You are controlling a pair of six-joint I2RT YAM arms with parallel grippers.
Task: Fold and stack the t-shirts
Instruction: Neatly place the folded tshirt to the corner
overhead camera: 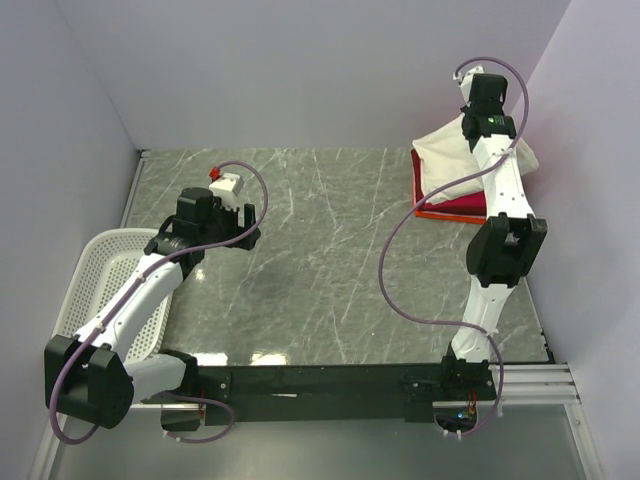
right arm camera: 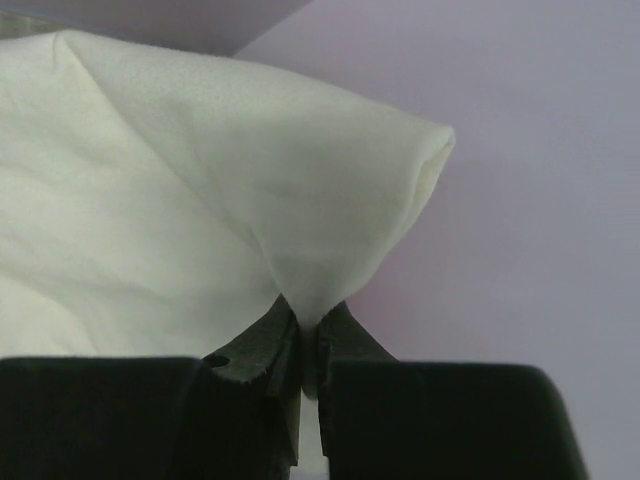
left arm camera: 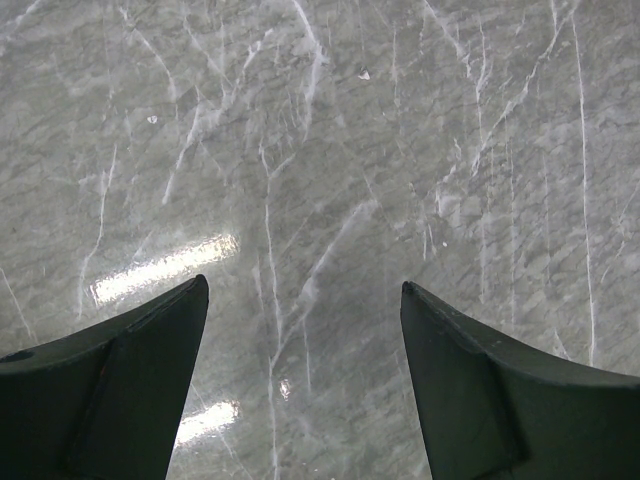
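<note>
- Sitting at the worktop's [overhead camera: 330, 250] left edge, toward the near corner, a white perforated basket [overhead camera: 95, 270] lies partly beneath the left arm [overhead camera: 150, 285].
- The left claw [left arm camera: 305, 290] hangs over the left half of the worktop with its two dark fingers [left arm camera: 120, 390] spread wide. Its wrist view shows only grey veined marble and streaks of glare in the gap.
- The middle of the worktop is the same grey marble, crossed by pale veins.
- At the far right corner lies a small pile. A crimson-pink t-shirt [overhead camera: 458, 204] rests flat on an orange-red t-shirt [overhead camera: 440, 215], of which only a thin strip shows along the near and left sides.
- On top of these lies the cream-white t-shirt [overhead camera: 445, 160] — loose and bunched, spilling toward the right edge, with part of it drawn up off the pile.
- The right arm [overhead camera: 500, 240] reaches from the near edge to that corner. The right claw [right arm camera: 305, 335] is pressed together on a fold of the cream-white t-shirt — the cloth narrows to a point where the fingers pinch it and widens away from them.
</note>
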